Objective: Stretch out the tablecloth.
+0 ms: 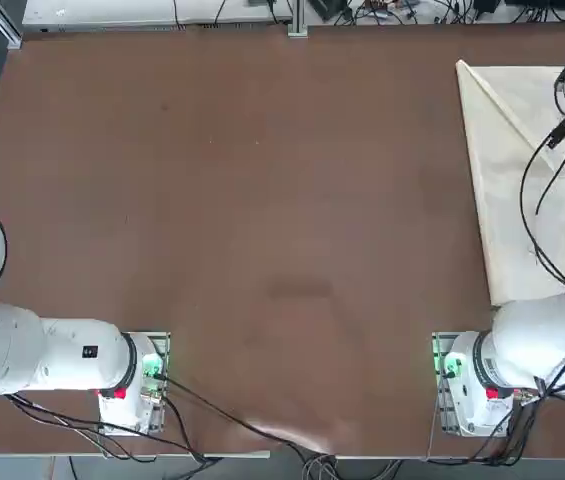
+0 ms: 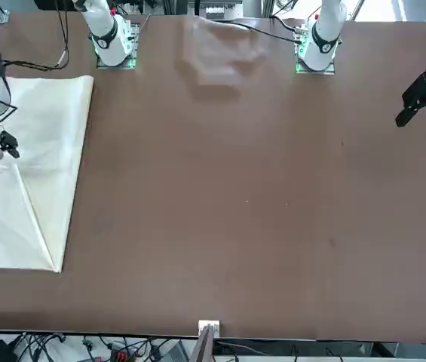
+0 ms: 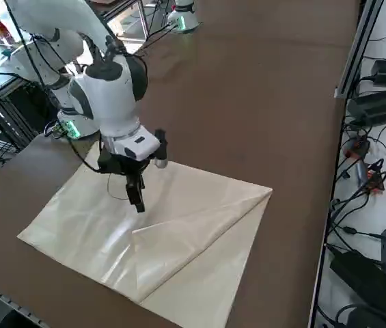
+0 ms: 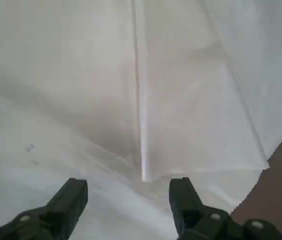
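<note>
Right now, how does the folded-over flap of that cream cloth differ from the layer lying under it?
The folded flap is a triangle with a slanted edge; the lower layer shows as a broad sheet with straight sides. The flap lies on top at the cloth's outer end; the lower layer rests on the brown table. The right gripper, jaws open, hangs over the lower layer. Both are plain cream fabric of one tablecloth.

Four cameras cover one brown table [image 1: 262, 200]. The top camera looks straight down from overhead, arm bases at its bottom edge. The front camera faces the robot from across the table, looking down from high up. The right side camera sits raised at the robot's right, looking diagonally over the table. The wrist camera rides the right arm, very close above the tablecloth [image 4: 180, 100]. All four views share the tablecloth.
</note>
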You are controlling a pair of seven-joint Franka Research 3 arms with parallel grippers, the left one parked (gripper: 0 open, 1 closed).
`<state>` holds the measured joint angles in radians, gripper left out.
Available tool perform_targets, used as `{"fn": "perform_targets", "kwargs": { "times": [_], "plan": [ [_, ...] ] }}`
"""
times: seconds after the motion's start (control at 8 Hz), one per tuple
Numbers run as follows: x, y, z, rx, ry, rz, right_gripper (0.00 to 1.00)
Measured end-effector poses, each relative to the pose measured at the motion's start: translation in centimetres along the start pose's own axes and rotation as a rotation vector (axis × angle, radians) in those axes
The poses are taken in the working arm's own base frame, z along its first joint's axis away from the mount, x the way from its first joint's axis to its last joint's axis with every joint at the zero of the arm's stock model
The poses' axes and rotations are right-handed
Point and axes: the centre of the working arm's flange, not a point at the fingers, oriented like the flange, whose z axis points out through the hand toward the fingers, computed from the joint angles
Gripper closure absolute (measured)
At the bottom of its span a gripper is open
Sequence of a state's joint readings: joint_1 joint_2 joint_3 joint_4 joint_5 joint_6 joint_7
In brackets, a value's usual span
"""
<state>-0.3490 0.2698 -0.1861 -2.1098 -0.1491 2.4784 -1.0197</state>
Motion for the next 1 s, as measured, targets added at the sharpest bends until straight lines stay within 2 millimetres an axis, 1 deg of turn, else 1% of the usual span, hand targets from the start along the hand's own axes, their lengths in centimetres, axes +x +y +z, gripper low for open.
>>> {"fn": "perform_targets", "kwargs": {
  "times": [0.25,0.5,0.62,0.75,0.88,1.0],
  "plan": [
    [-2.7,1.3,2.6,-0.010,-0.004,-0.091,0.00],
    [-5.9,2.9,5.7,-0.081,0.012,-0.174,0.00],
    [-7.0,3.1,6.9,-0.102,0.015,-0.189,0.00],
    [-7.6,3.2,7.7,-0.117,0.017,-0.200,0.00],
    [-7.5,2.9,8.2,-0.125,0.022,-0.214,0.00],
    [-6.7,2.3,8.5,-0.122,0.032,-0.231,0.00]
  ]
}}
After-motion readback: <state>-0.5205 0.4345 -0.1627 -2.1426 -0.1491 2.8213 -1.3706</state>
